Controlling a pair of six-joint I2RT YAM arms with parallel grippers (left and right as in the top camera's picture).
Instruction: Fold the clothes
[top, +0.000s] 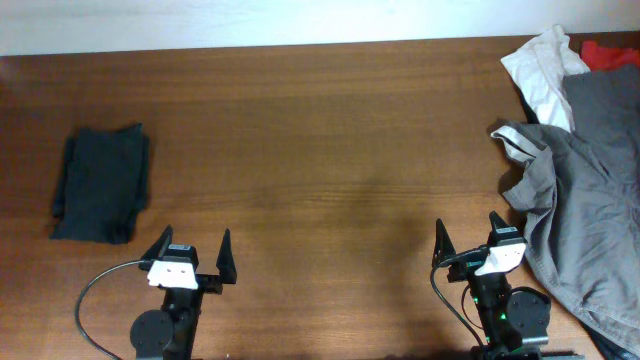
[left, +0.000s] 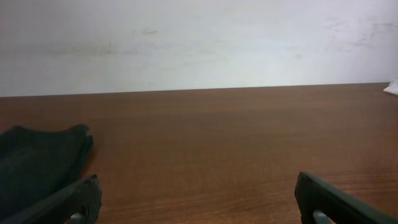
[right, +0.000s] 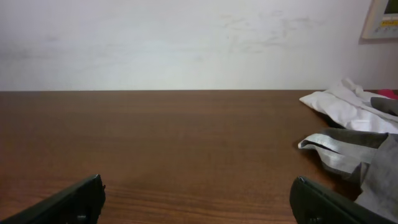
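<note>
The black T-shirt (top: 100, 183) lies folded into a compact rectangle at the table's left side; no lettering shows. In the left wrist view its dark edge (left: 37, 158) sits at the lower left. My left gripper (top: 192, 247) is open and empty near the front edge, to the right of and nearer than the shirt; its fingers (left: 196, 199) frame bare wood. My right gripper (top: 466, 232) is open and empty at the front right, its fingers (right: 198, 199) wide apart over bare wood.
A pile of clothes fills the right side: a grey garment (top: 580, 200) right beside my right gripper, a white garment (top: 543, 68) behind it, and a bit of red cloth (top: 608, 50) at the far corner. The grey (right: 348, 149) and white (right: 348, 106) garments also show in the right wrist view.
</note>
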